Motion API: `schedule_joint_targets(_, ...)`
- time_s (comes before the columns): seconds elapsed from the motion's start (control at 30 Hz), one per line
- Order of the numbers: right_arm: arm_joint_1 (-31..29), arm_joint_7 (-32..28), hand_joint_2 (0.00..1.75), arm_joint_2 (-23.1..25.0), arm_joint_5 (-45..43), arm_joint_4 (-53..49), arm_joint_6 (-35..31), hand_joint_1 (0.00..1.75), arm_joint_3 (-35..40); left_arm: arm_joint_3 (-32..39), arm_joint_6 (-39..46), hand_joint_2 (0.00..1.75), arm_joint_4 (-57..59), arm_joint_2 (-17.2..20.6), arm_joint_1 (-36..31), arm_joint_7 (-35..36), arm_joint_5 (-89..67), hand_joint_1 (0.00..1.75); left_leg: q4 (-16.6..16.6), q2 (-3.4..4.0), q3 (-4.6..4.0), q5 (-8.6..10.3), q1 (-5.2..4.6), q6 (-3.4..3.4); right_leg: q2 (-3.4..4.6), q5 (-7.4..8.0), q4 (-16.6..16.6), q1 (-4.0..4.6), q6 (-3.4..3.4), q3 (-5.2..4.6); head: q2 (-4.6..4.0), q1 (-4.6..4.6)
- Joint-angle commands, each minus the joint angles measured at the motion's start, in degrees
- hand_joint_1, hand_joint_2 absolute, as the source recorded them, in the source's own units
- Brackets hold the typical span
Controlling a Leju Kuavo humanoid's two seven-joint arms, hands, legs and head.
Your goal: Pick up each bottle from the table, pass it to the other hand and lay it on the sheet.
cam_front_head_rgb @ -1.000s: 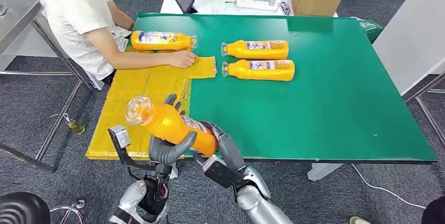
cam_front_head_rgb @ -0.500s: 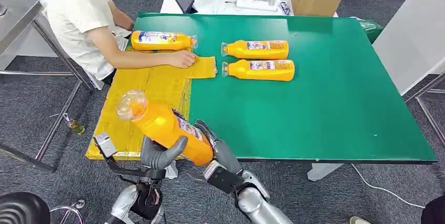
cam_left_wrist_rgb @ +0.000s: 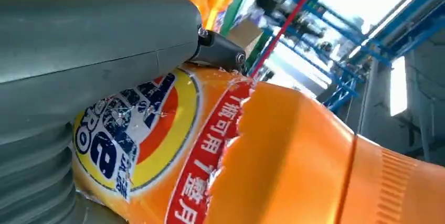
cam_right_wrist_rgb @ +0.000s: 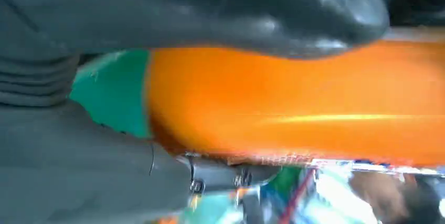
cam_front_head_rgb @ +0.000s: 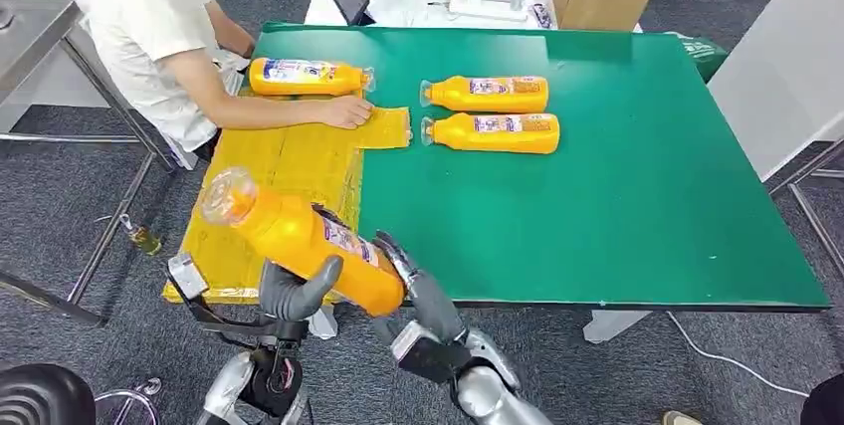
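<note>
Left hand (cam_front_head_rgb: pixel 297 293): wrapped round the lower body of the held bottle (cam_front_head_rgb: pixel 299 236), thumb across the front, a firm hold by the look of it. Right hand (cam_front_head_rgb: pixel 416 291): at the bottle's base, orange plastic lying between thumb and fingers in the right wrist view, though how tightly cannot be told. Held aloft and tilted, cap end raised over the near part of the sheet (cam_front_head_rgb: pixel 284 161), base end beyond the sheet's near corner, off the edge of the bench (cam_front_head_rgb: pixel 647 196).

Judged as mid-handover: both hands at one bottle, the pass not yet finished, the laying-down not yet begun.

Done so far, apparently: one bottle (cam_front_head_rgb: pixel 304 77) lying on its side at the far edge of the sheet; cannot tell whether resting on the yellow or just off it. Close by, a person's hand (cam_front_head_rgb: pixel 348 111) pressing flat on the sheet's far corner.

Left to do: withdrawal of the right hand, lowering of the held bottle onto the bare middle of the sheet, then the same round for the two bottles (cam_front_head_rgb: pixel 485 94) (cam_front_head_rgb: pixel 493 132) lying side by side on the green, just beyond the sheet's far corner and parallel to each other, caps pointing toward the sheet.

Roughly at the halfway mark, then: one seemingly placed, one in hand, two untouched.
</note>
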Motion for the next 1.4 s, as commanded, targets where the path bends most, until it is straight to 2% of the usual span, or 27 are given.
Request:
schedule_joint_targets(0.03,13.8,-0.5,0.00,6.5,9.8,-33.6,-19.1,0.00,-26.9,9.3,14.3,1.75,-5.2,3.7,1.7,-2.2,-14.5,1.75,0.0,0.10,0.34,-0.20,-0.01,0.09,-0.01,-0.19,0.0,0.05,-0.22,0.31,0.00,0.04)
schedule_joint_targets(0.07,14.1,-0.5,0.00,6.8,8.7,-34.7,-19.1,0.00,-27.7,9.2,15.5,1.75,-5.1,4.1,1.4,-2.4,-16.5,1.75,0.1,0.05,0.01,-0.14,-0.04,0.04,-0.04,-0.17,0.2,0.00,-0.18,-0.03,0.00,0.00)
schedule_joint_targets(0.17,14.6,-0.5,0.00,5.8,7.2,-32.8,-19.1,0.00,-28.3,10.1,17.4,1.75,-4.7,4.3,0.7,-1.2,-18.7,1.75,0.0,-0.01,0.14,-0.11,0.03,0.07,-0.09,-0.12,0.0,0.07,-0.17,0.13,0.00,-0.02)
schedule_joint_targets(0.2,13.6,2.6,0.00,5.4,8.0,-31.0,-19.1,0.00,-26.5,9.0,20.5,1.75,-4.0,5.3,-0.5,-1.5,-24.2,1.75,0.0,-0.09,0.28,-0.14,0.01,0.10,-0.19,-0.18,0.0,0.07,-0.21,0.30,0.00,-0.02)
schedule_joint_targets(0.23,14.4,-0.5,0.00,4.6,5.9,-28.2,-19.1,0.00,-26.1,8.0,22.8,1.75,-3.3,6.9,-1.2,-2.3,-29.8,1.75,-0.1,-0.14,0.22,-0.08,0.02,0.10,-0.23,-0.13,-0.1,0.06,-0.16,0.26,0.00,0.04)
schedule_joint_targets(0.27,14.4,-0.5,0.00,4.6,5.9,-28.2,-19.1,0.00,-26.1,8.0,22.8,1.75,-3.3,6.9,-1.2,-2.3,-29.8,1.75,0.0,-0.13,0.28,-0.09,0.02,0.12,-0.23,-0.14,-0.1,0.07,-0.18,0.33,0.00,0.06)
schedule_joint_targets(0.3,13.5,-0.5,0.00,4.2,5.5,-25.9,-19.1,0.00,-24.7,6.7,26.5,1.75,-1.5,8.2,-3.1,-2.3,-38.0,1.75,-0.1,-0.13,0.40,-0.10,0.03,0.13,-0.24,-0.16,-0.1,0.09,-0.22,0.45,0.00,0.06)
schedule_joint_targets(0.33,12.7,-0.5,0.00,4.9,7.1,-24.9,-19.1,0.00,-24.9,5.3,28.7,1.75,1.2,9.5,-5.5,0.0,-45.7,1.75,-0.1,0.00,0.21,-0.07,0.01,0.08,-0.06,-0.09,-0.1,0.04,-0.17,0.20,0.00,0.02)
schedule_joint_targets(0.37,12.7,-0.5,0.00,4.9,7.1,-24.9,-19.1,0.00,-24.9,5.3,28.7,1.75,1.2,9.5,-5.5,0.0,-45.7,1.75,-0.1,0.04,0.44,-0.15,0.02,0.13,-0.07,-0.16,-0.1,0.08,-0.26,0.43,0.00,0.04)
schedule_joint_targets(0.43,12.0,-0.5,0.00,5.3,7.2,-24.1,-19.1,0.00,-25.1,4.9,28.9,1.75,3.4,10.2,-7.3,1.2,-48.4,1.75,-0.1,-0.04,0.17,-0.01,0.02,0.04,-0.11,-0.02,0.0,0.06,-0.18,0.16,0.00,0.00)
schedule_joint_targets(0.47,11.7,-0.5,0.00,5.4,6.5,-23.6,-19.1,0.00,-24.8,4.2,29.2,1.75,5.4,10.8,-8.5,2.5,-51.9,1.75,-0.1,-0.04,0.33,-0.04,0.02,0.06,-0.15,-0.06,-0.1,0.07,-0.25,0.29,0.00,0.04)
schedule_joint_targets(0.5,11.0,-0.5,0.00,5.2,6.3,-22.8,-19.1,0.00,-24.6,2.2,30.0,1.75,8.9,12.4,-10.6,5.9,-60.7,1.75,-0.1,-0.08,0.15,0.03,0.01,0.03,-0.16,-0.01,-0.1,0.04,-0.15,0.12,0.00,0.06)
schedule_joint_targets(0.53,10.8,-0.5,0.00,5.0,5.9,-22.5,-19.1,0.00,-24.2,0.5,29.7,1.75,10.7,13.7,-11.7,8.4,-66.4,1.57,-0.2,-0.16,0.32,0.06,0.02,0.05,-0.27,-0.04,-0.1,0.07,-0.24,0.31,0.00,-0.02)
schedule_joint_targets(0.57,10.1,-0.5,0.00,4.8,4.9,-21.5,-19.1,0.00,-23.7,-0.5,27.6,1.75,13.6,14.6,-13.4,10.6,-70.2,1.57,-0.1,-0.07,0.22,0.05,0.00,0.04,-0.13,-0.01,-0.1,0.03,-0.15,0.19,0.00,0.02)
schedule_joint_targets(0.63,10.1,-0.5,0.00,4.8,4.9,-21.5,-19.1,0.00,-23.7,-0.5,27.6,1.75,13.6,14.6,-13.4,10.6,-70.2,1.57,-0.1,-0.05,0.28,0.07,0.02,0.05,-0.12,0.00,-0.1,0.05,-0.16,0.25,0.00,0.02)
schedule_joint_targets(0.7,9.5,-0.5,0.00,4.5,3.7,-20.5,-19.1,0.00,-23.2,-1.2,24.7,1.75,16.9,15.2,-15.0,13.0,-72.6,1.33,-0.1,0.03,0.44,0.00,0.03,0.09,-0.09,-0.04,-0.1,0.07,-0.22,0.42,0.00,0.06)
schedule_joint_targets(0.73,8.8,-0.5,0.00,3.8,3.4,-19.3,-19.1,0.00,-22.3,-5.2,17.6,1.75,21.3,16.9,-18.3,17.4,-79.5,1.59,-0.1,0.09,0.33,0.04,0.03,0.05,0.01,-0.01,-0.1,0.06,-0.17,0.31,0.00,-0.02)
schedule_joint_targets(0.8,7.9,-0.5,0.00,3.0,2.1,-17.6,-19.1,0.00,-21.0,-7.3,15.2,1.75,28.4,16.1,-22.4,18.0,-84.3,1.75,-0.1,0.00,0.27,0.08,0.04,0.03,-0.09,0.04,-0.1,0.07,-0.16,0.24,0.00,0.04)
schedule_joint_targets(0.83,7.9,-0.5,0.00,3.0,2.1,-17.6,-19.1,0.00,-21.0,-7.3,15.2,1.75,28.4,16.1,-22.4,18.0,-84.3,1.75,-0.1,-0.12,0.27,0.12,0.04,0.03,-0.22,0.03,-0.1,0.06,-0.16,0.24,0.00,0.00)
schedule_joint_targets(0.87,7.1,-0.5,0.00,2.5,1.0,-16.0,-19.1,0.00,-19.9,-8.2,14.4,1.75,33.9,14.8,-25.4,17.9,-86.5,1.75,-0.2,-0.20,0.52,0.10,0.03,0.09,-0.35,-0.03,-0.2,0.08,-0.25,0.53,0.00,0.06)
schedule_joint_targets(0.9,6.9,-0.5,0.00,2.6,1.0,-15.8,-19.1,0.00,-19.8,-8.3,14.5,1.75,35.2,14.3,-26.3,17.7,-86.8,1.75,-0.2,-0.29,0.34,0.14,0.03,0.05,-0.35,-0.02,-0.1,0.06,-0.16,0.42,0.00,0.04)
schedule_joint_targets(1.0,6.4,-0.5,0.00,2.0,-0.2,-14.3,-19.1,0.00,-18.8,-8.4,14.8,1.75,37.6,13.7,-27.7,17.6,-87.7,1.75,-0.1,-0.04,0.38,0.06,0.06,0.09,-0.14,0.01,-0.1,0.10,-0.19,0.40,0.00,0.04)
schedule_joint_targets(1.1,5.4,-0.5,0.00,1.7,-1.3,-12.4,-19.1,0.00,-17.6,-6.1,10.2,1.75,41.7,12.2,-30.0,16.6,-83.5,1.75,-0.1,-0.04,0.39,0.03,0.06,0.08,-0.13,-0.01,-0.1,0.10,-0.19,0.42,0.00,0.02)
schedule_joint_targets(1.33,3.5,-0.5,0.00,1.2,-3.9,-8.2,-18.9,0.00,-15.0,-6.7,8.8,1.75,52.7,11.5,-35.3,16.7,-84.3,1.71,-0.1,0.02,0.28,0.05,0.04,0.06,-0.08,0.01,-0.1,0.07,-0.14,0.28,0.00,0.02)
schedule_joint_targets(1.37,2.9,-0.5,0.00,1.2,-4.2,-6.9,-18.8,0.00,-14.4,-5.0,8.1,1.75,55.0,10.9,-36.0,17.0,-82.5,1.45,-0.1,0.02,0.48,0.00,0.05,0.11,-0.10,-0.03,-0.1,0.10,-0.20,0.49,0.00,0.04)
schedule_joint_targets(1.4,2.8,-0.5,0.00,1.2,-4.4,-6.7,-18.8,0.00,-14.3,-4.7,8.1,1.75,55.4,10.9,-36.1,16.8,-82.1,0.30,-0.1,0.03,0.32,0.06,0.05,0.07,-0.06,0.02,-0.1,0.08,-0.14,0.32,0.00,0.02)
